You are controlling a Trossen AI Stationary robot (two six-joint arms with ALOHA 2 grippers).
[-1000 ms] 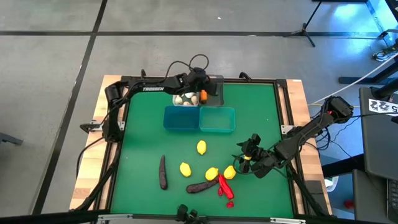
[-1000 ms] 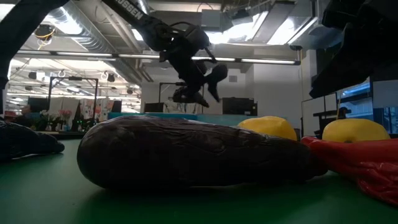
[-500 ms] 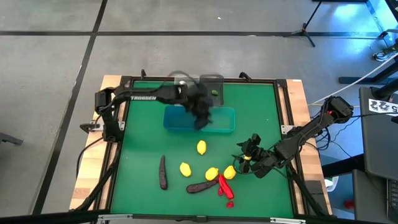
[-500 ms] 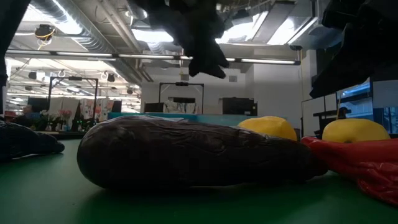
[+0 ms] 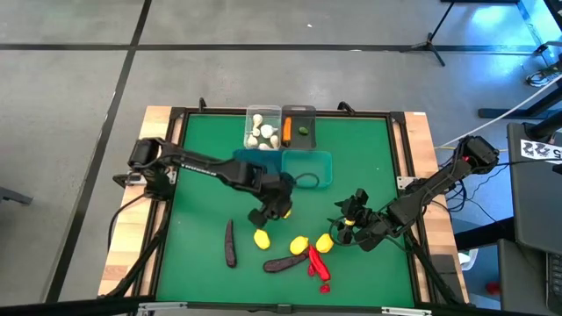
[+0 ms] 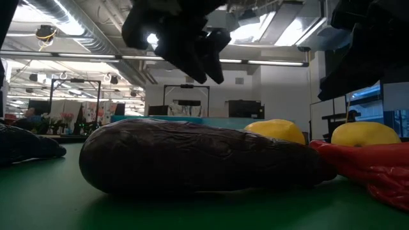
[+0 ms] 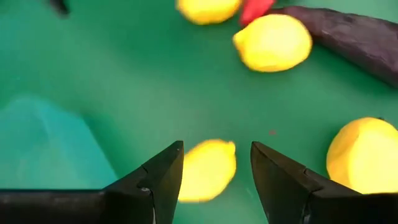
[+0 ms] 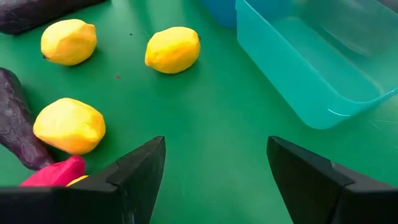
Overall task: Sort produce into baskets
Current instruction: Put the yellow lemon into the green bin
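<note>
Four baskets (image 5: 306,169) cluster at the table's (image 5: 198,189) far middle; nearer than the baskets lie lemons (image 5: 262,238), eggplants (image 5: 230,243), and chilies (image 5: 317,264).

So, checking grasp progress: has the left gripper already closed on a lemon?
No: the left gripper is open, its fingers still well above a lemon lying on the mat.

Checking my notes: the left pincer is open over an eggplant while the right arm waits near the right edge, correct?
Not quite. The left pincer is open over a lemon, not an eggplant, as the left wrist view shows. The right pincer does wait near the right edge.
</note>
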